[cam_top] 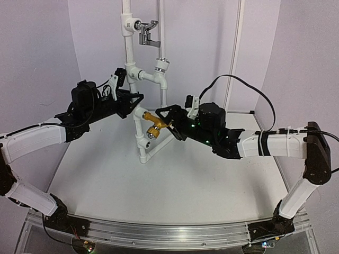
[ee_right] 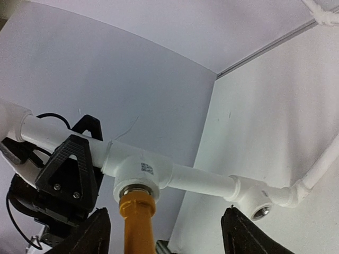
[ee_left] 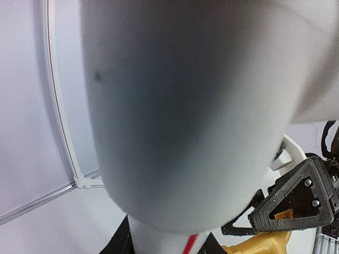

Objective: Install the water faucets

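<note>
— Water faucet (cam_top: 152, 123): where is it sitting, and am I holding it?

— It is sitting in the tee fitting (ee_right: 139, 174) low on the white pipe frame (cam_top: 128, 58). The brass body is sticking out toward your right arm, and the yellow knob is showing below the body in the overhead view. You are not holding it. Your right gripper (ee_right: 165, 227) is hanging around it with the jaws spread, one finger on each side and a gap between each finger and the brass.

— And the left?

— Your left gripper (cam_top: 133, 99) is pinching the pipe just beside the tee, jaws pressed onto it. Its own camera is showing little but blurred white pipe, so I am going by the other two views.

— So what am I doing now?

— I am reading this as the pause before a grip for turning. I cannot tell whether the thread is fully seated; a silvery ring is showing where brass meets tee. When you are closing, be centring the fingers on the brass body, not the knob. Be lining your wrist up with the faucet's long axis, so the turn is going into the thread and not levering the frame sideways. Let the left arm be taking the twist.

— Anything else waiting?

— A tee socket (ee_right: 259, 205) further along the pipe is standing open.
</note>
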`<state>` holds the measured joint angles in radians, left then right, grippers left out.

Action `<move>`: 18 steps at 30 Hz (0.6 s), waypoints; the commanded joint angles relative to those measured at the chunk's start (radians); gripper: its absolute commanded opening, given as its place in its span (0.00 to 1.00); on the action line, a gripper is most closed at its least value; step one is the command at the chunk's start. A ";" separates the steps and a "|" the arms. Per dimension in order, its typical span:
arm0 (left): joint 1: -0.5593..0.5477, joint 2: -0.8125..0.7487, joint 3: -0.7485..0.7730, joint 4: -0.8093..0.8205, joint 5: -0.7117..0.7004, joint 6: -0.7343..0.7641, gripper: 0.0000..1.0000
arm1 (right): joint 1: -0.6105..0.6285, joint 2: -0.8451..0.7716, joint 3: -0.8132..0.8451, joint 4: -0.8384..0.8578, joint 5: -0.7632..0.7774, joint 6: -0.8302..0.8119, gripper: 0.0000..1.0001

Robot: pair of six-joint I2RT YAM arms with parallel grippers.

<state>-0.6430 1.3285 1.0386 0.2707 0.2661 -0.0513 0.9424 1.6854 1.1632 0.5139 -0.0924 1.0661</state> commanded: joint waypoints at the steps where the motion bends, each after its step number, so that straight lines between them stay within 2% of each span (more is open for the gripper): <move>1: -0.038 0.026 -0.028 -0.171 0.118 -0.176 0.00 | -0.010 -0.116 -0.030 -0.067 0.075 -0.207 0.83; 4: -0.037 0.025 -0.028 -0.170 0.114 -0.172 0.00 | -0.012 -0.187 -0.052 -0.115 0.087 -0.384 0.89; 6: -0.037 0.022 -0.029 -0.171 0.109 -0.171 0.00 | -0.012 -0.227 -0.061 -0.136 0.046 -0.565 0.90; 10: -0.037 0.023 -0.027 -0.171 0.113 -0.170 0.00 | -0.006 -0.256 -0.006 -0.352 -0.153 -1.075 0.90; 12: -0.037 0.023 -0.026 -0.172 0.117 -0.170 0.00 | 0.008 -0.273 0.000 -0.433 -0.184 -1.339 0.89; 16: -0.037 0.018 -0.030 -0.173 0.119 -0.172 0.00 | 0.030 -0.332 -0.045 -0.449 -0.178 -1.698 0.88; 18: -0.037 0.014 -0.032 -0.180 0.113 -0.174 0.00 | 0.030 -0.356 -0.048 -0.445 -0.188 -1.804 0.87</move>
<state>-0.6434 1.3276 1.0386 0.2704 0.2667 -0.0509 0.9611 1.4010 1.1232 0.1229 -0.2292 -0.2795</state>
